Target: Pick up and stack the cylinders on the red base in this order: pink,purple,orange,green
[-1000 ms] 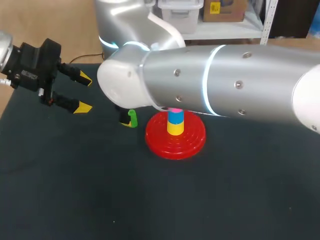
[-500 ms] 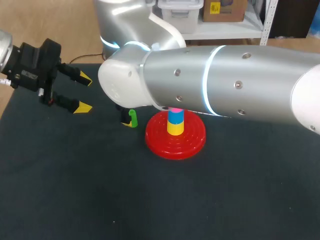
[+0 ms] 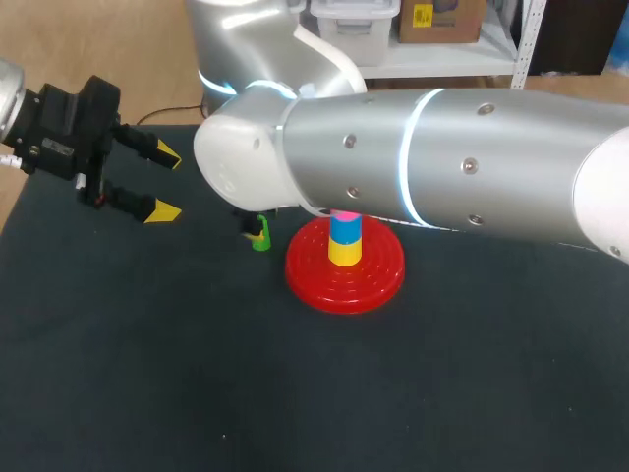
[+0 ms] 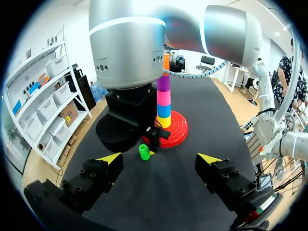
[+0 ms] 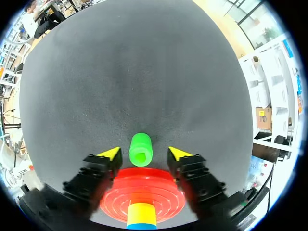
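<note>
A small green cylinder (image 5: 140, 149) stands on the dark mat just beside the red base (image 5: 159, 192). My right gripper (image 5: 143, 154) is down around it, one yellow tip on each side with a narrow gap to the cylinder, so it is open. The post on the base carries a stack (image 4: 164, 96) of yellow, blue, pink, purple and orange cylinders. In the head view my right arm hides the upper stack and most of the green cylinder (image 3: 260, 240). My left gripper (image 3: 147, 182) hovers open and empty at the far left, well away from the base (image 3: 378, 275).
My bulky right arm (image 3: 423, 162) spans the table above the base from the right side. The dark mat (image 3: 295, 393) stretches bare in front of the base and to the left under the left gripper.
The right gripper's fingers have narrowed around the green cylinder, and less of the cylinder shows in the head view. The left arm has not moved.
</note>
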You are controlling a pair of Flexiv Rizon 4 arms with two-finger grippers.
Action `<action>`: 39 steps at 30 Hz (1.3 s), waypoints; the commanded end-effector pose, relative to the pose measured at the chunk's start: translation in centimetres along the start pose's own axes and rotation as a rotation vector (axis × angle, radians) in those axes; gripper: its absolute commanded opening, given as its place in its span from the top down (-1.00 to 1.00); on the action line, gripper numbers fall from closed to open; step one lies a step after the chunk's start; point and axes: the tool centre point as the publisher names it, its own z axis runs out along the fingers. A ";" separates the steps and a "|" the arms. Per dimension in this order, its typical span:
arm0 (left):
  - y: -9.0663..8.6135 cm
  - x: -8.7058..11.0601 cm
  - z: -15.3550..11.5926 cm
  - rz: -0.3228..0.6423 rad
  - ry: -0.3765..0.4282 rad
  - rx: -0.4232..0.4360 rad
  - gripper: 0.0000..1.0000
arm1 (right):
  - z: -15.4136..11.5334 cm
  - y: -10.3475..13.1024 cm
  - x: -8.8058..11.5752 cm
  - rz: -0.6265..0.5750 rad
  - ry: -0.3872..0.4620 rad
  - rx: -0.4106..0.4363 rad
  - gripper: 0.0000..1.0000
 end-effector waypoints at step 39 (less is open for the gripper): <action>-0.1 0.1 0.0 0.001 -0.001 -0.003 -1.00 | -9.0 -2.1 1.1 0.003 -0.153 0.096 1.00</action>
